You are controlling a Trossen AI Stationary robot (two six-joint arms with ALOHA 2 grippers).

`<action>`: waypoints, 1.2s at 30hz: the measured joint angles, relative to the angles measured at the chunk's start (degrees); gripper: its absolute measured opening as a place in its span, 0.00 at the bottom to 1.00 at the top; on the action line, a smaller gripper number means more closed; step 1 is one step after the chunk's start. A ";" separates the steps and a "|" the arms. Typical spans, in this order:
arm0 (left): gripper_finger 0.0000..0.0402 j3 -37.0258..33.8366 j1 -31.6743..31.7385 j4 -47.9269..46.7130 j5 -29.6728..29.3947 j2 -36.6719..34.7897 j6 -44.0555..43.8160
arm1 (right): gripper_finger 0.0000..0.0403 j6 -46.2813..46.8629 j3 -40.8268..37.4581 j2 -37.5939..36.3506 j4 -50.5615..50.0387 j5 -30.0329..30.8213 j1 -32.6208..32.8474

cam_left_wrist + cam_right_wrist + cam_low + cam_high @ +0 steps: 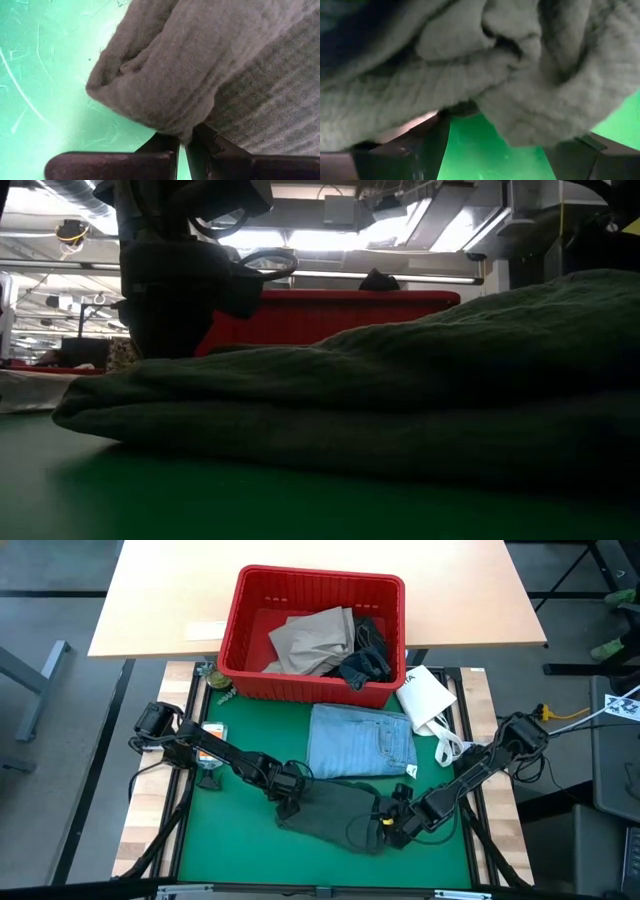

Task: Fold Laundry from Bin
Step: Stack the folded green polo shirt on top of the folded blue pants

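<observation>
Green garment point(335, 810): laid on the mat before the bin point(312, 635), for folding. One edge is pinched by the left gripper point(290, 802); right gripper point(392, 825) is spread at the opposite edge, grip not yet taken.

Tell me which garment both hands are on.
The dark green garment at the mat's front: the left hand pinches its left edge, the right hand is at its right. The light blue one lies untouched behind it.
</observation>
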 joint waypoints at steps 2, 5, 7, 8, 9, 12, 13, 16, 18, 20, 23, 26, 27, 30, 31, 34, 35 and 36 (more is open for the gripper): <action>0.04 0.00 0.00 0.01 0.00 0.00 0.00 | 0.74 0.00 -0.04 0.09 0.58 0.84 0.00; 0.04 0.00 0.00 0.06 0.00 0.00 0.01 | 0.74 -0.12 -0.15 0.15 1.87 1.63 -0.07; 0.04 0.00 0.00 0.09 0.00 0.00 -0.01 | 0.74 -0.05 -0.17 0.25 2.89 3.11 -0.10; 0.04 0.00 0.00 0.09 0.00 0.00 -0.01 | 0.74 -0.03 -0.17 0.30 3.23 4.15 -0.12; 0.04 0.00 0.00 0.09 0.00 0.00 -0.01 | 0.74 0.24 -0.17 0.34 3.27 5.41 -0.19; 0.04 0.00 -0.10 0.11 0.00 0.00 -0.01 | 0.73 1.58 -0.17 1.00 3.50 8.35 -0.76; 0.04 0.00 -0.09 0.11 0.00 0.00 0.01 | 0.72 1.57 -0.17 1.47 3.92 8.17 -1.06; 0.04 0.00 -0.09 0.14 -0.02 0.00 0.03 | 0.66 1.50 -0.06 3.57 6.00 7.72 -1.73; 0.04 0.00 -0.09 0.22 0.00 0.00 0.03 | 0.59 1.42 -0.02 4.98 7.19 7.81 -1.73; 0.04 0.00 -0.09 0.28 -0.01 0.00 0.03 | 0.50 1.24 0.00 5.72 7.81 7.82 -1.73; 0.04 0.00 -0.09 0.29 -0.01 0.00 0.03 | 0.33 1.06 0.04 5.75 8.44 7.73 -1.70; 0.04 0.00 -0.09 0.31 0.00 0.00 0.21 | 0.15 -0.43 0.04 5.49 9.10 7.77 -1.70; 0.04 0.00 -0.12 0.31 0.00 0.00 0.42 | 0.09 -1.08 0.04 5.49 9.30 7.74 -1.70; 0.03 0.00 -0.33 0.31 0.90 0.00 0.51 | 0.04 -2.24 0.06 4.93 9.46 7.72 -1.68; 0.03 0.00 -0.35 0.31 1.42 0.00 0.53 | 0.05 -2.28 0.08 4.60 9.39 7.65 -1.68; 0.01 0.00 -0.47 0.30 3.66 0.00 0.49 | 0.07 -3.33 0.62 3.34 8.34 6.37 -1.68; 0.01 0.02 -0.48 0.31 4.43 -0.02 0.50 | 0.06 -4.03 0.85 2.83 8.09 6.02 -1.72; 0.01 0.02 -0.48 0.27 5.15 -0.12 0.52 | 0.05 -4.86 1.14 2.27 8.00 5.52 -1.73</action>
